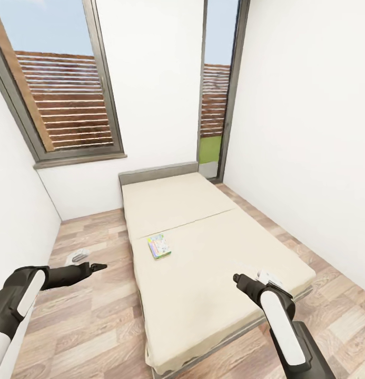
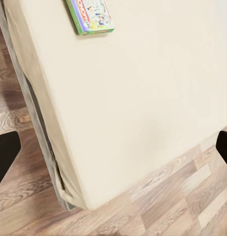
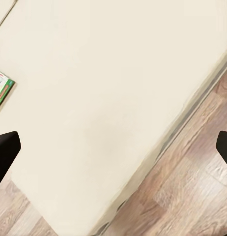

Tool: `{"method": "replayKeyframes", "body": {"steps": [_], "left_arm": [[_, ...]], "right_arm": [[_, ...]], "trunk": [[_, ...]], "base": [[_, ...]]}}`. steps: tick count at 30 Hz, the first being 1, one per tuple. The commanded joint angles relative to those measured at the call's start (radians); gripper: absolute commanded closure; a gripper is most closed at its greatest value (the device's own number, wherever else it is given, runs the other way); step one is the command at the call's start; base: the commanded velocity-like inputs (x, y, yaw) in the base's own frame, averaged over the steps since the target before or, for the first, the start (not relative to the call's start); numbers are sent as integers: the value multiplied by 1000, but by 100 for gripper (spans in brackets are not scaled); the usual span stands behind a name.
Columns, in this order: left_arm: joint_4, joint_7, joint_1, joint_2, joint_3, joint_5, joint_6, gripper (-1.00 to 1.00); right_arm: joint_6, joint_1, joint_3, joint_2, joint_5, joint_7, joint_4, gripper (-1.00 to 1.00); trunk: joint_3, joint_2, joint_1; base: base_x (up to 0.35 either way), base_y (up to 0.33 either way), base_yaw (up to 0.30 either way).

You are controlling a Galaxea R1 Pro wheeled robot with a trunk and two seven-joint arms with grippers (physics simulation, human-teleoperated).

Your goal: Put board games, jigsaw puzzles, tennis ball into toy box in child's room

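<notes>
I've got both arms up in front of me at the foot of the bed (image 1: 203, 273). My left gripper (image 1: 98, 267) hangs over the wood floor (image 1: 87, 316) beside the bed, jaws spread wide with nothing between them; in its wrist view the dark fingertips (image 2: 5, 152) sit far apart. My right gripper (image 1: 238, 279) hovers over the bed's near end, jaws spread and empty too. Further up the beige sheet, near the bed's floor-side edge, one board game (image 1: 159, 246) lies flat, cartoon cover up. Beyond it, the low grey headboard (image 1: 158, 172) meets the white wall, with a tall window (image 1: 61, 89) above.
</notes>
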Motion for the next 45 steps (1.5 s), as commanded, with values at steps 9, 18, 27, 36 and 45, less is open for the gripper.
{"method": "replayKeyframes", "body": {"steps": [9, 18, 27, 36, 45], "left_arm": [[0, -5, -1, -1, 1, -1, 6, -100], [0, -5, -1, -1, 1, -1, 6, -100], [0, -5, -1, -1, 2, -1, 6, -100], [0, -5, -1, -1, 2, -1, 6, -100], [0, -5, -1, -1, 2, -1, 6, -100]], "right_arm": [[0, -1, 1, 0, -9, -8, -3, -100], [0, -1, 1, -1, -9, 12, -3, -100], [0, -1, 1, -1, -9, 19, -4, -100], [0, -1, 1, -1, -9, 19, -4, -100], [0, -1, 1, -1, -9, 19, -3, -100]], "trunk": [[-9, -2, 1], [-10, -2, 1], [-12, -2, 1], [-16, -2, 1], [-19, -2, 1]], "base": [[139, 41, -147], [16, 3, -17], [1, 107, -139], [37, 175, -255], [78, 28, -262]]}}
